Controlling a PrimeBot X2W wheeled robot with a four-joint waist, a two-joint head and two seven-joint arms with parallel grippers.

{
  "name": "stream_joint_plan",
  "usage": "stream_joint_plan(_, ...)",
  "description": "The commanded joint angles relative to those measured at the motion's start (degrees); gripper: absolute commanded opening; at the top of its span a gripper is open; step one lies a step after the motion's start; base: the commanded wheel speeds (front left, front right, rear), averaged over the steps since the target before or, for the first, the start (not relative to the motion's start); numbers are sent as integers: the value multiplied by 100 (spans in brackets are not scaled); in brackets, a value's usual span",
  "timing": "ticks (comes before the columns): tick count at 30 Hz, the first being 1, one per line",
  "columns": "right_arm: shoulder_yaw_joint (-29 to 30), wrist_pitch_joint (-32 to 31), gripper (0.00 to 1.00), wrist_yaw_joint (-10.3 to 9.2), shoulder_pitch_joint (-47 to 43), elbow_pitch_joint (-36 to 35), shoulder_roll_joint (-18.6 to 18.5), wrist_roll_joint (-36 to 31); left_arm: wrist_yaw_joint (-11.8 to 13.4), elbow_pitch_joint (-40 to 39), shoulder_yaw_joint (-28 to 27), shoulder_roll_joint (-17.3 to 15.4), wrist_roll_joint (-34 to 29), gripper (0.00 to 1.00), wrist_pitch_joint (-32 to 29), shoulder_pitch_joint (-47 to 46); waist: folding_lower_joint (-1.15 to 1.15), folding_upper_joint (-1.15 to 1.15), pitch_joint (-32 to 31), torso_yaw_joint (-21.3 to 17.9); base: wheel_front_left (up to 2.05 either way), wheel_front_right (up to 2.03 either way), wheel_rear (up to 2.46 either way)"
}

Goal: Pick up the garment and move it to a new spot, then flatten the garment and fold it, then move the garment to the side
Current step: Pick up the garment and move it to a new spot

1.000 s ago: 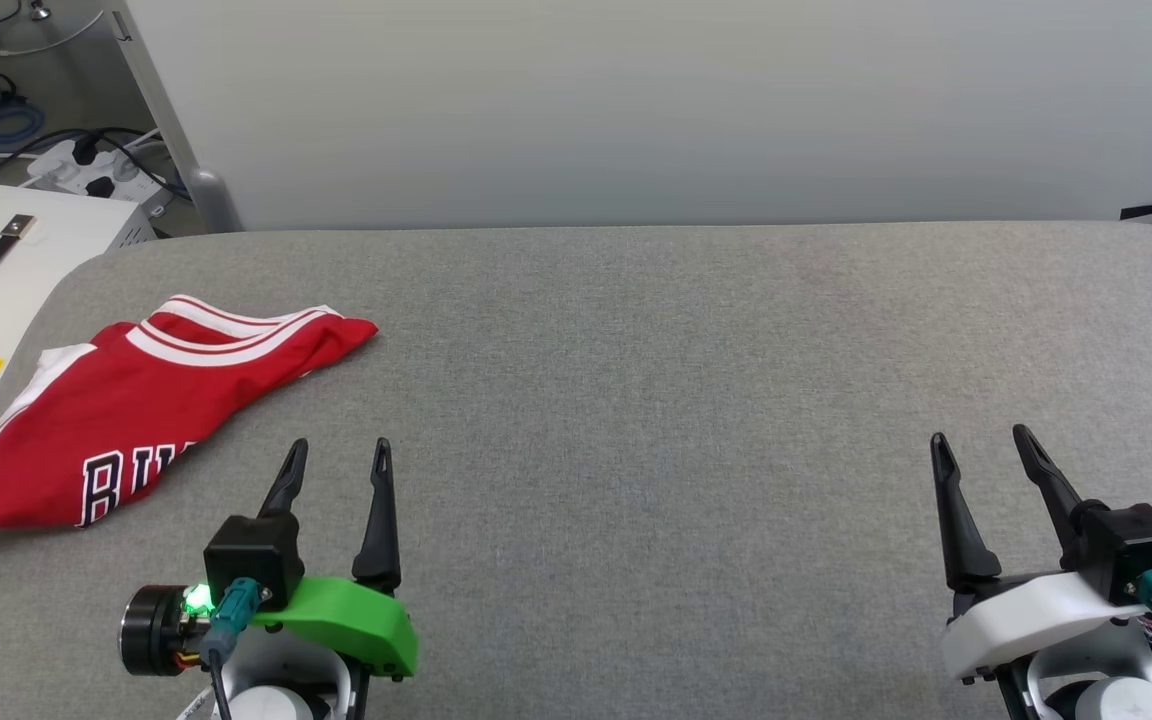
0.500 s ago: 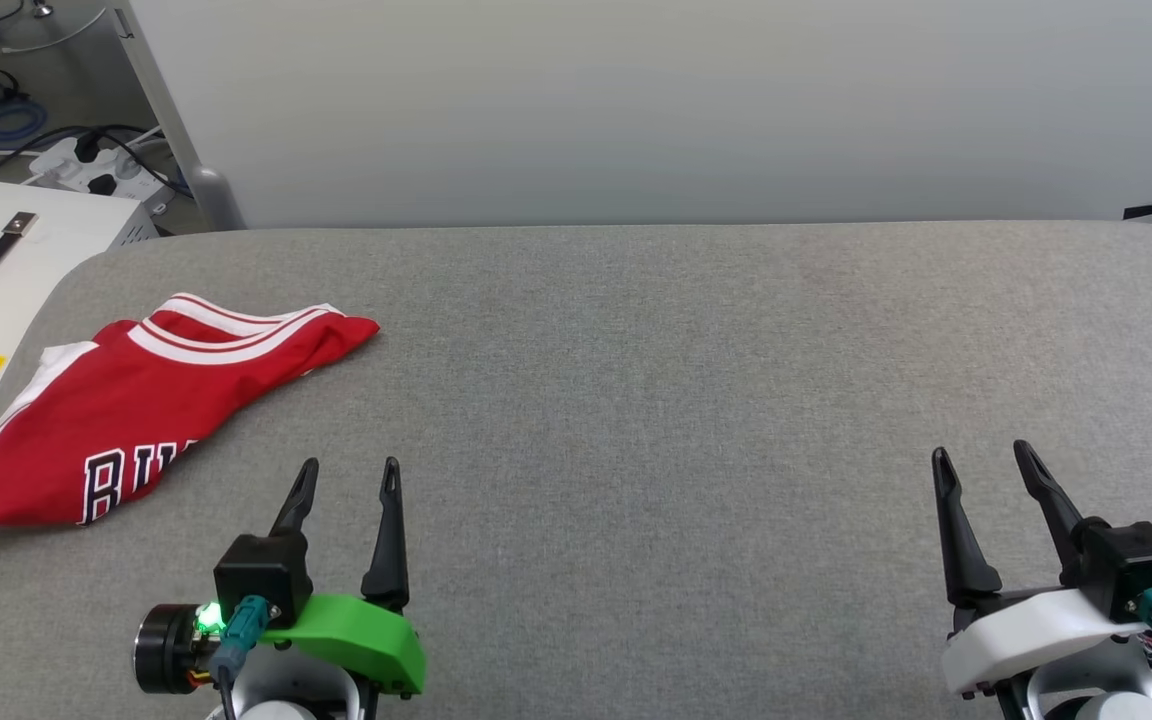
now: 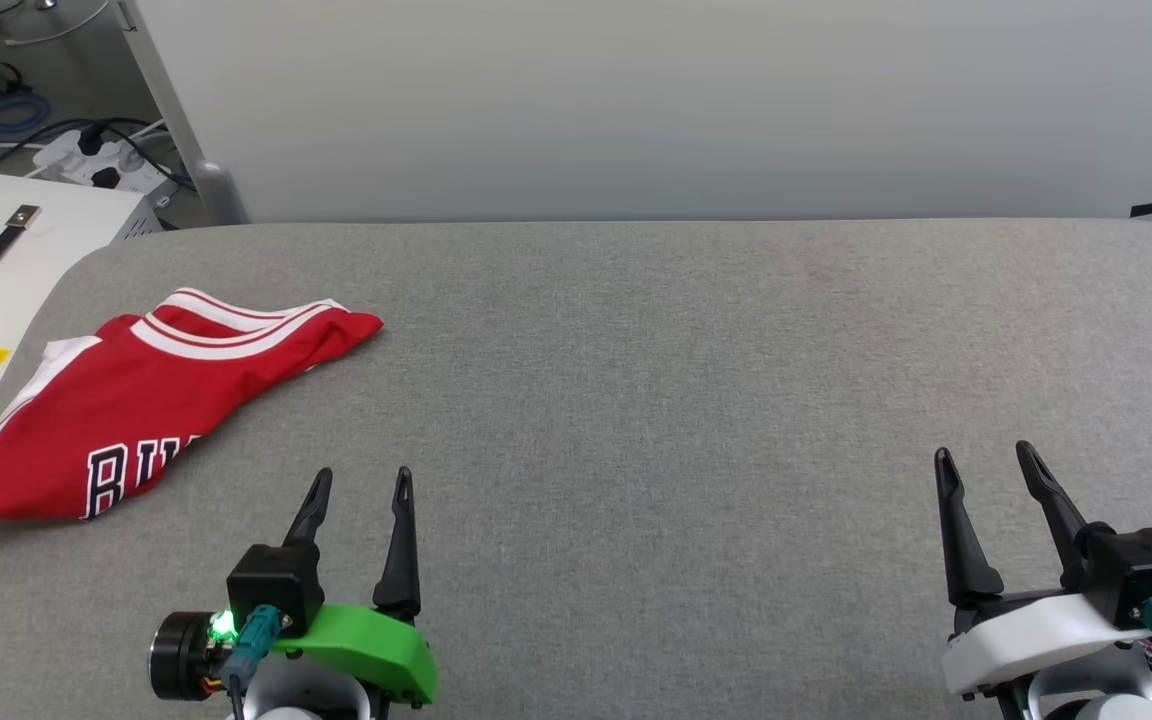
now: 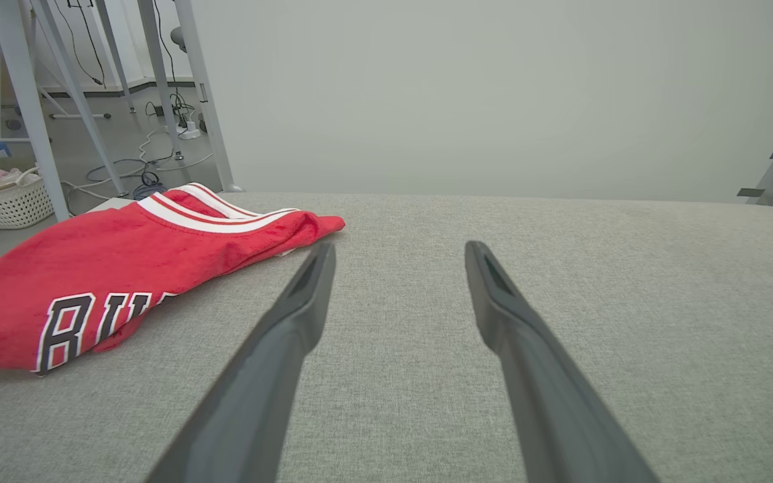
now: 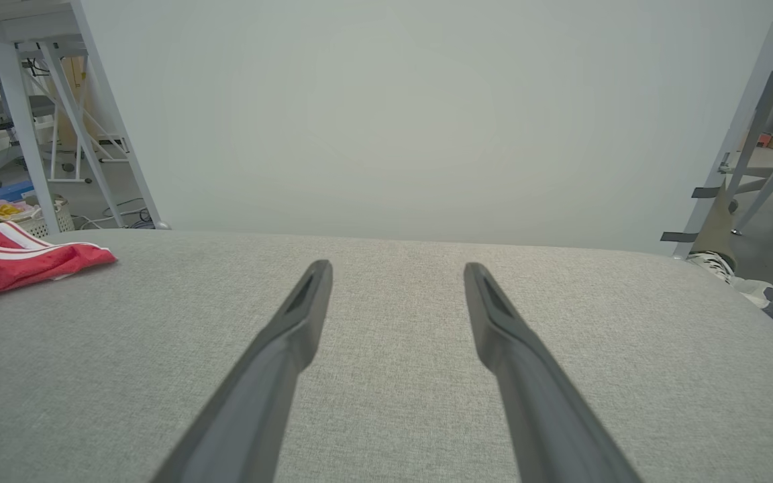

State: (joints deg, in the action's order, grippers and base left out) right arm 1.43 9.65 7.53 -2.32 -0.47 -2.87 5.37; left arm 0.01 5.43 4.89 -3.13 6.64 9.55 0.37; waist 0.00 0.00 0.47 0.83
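- Two spread, empty pincers over the grey desk (image 3: 636,380): my left pincer (image 3: 364,472) and my right pincer (image 3: 982,450), well apart.
- The garment (image 3: 136,400), red and folded, lies at the desk's left end, near my left pincer, untouched.

Garment (image 3: 136,400) sits L of L gripper (image 3: 364,472), untouched.

Garment (image 5: 11,265) partly beyond right wrist view's left edge, its lettering (image 3: 121,480) half under a fold
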Motion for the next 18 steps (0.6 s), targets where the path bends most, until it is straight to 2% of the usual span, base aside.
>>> stream_joint_plan(1,9,65,100,-3,-89,-1,-1,54,23,30,17,17,70,100,68,44,0,0,9,23,0,0,0)
stream_joint_plan(9,-93,158,100,-3,-104,-43,-1,64,43,51,9,19,104,100,163,-6,0,0,121,264,0,0,0)
stream_joint_plan(18,-263,264,100,-3,-115,-31,-1,36,50,91,-2,20,159,100,271,-44,0,0,240,795,0,0,0)
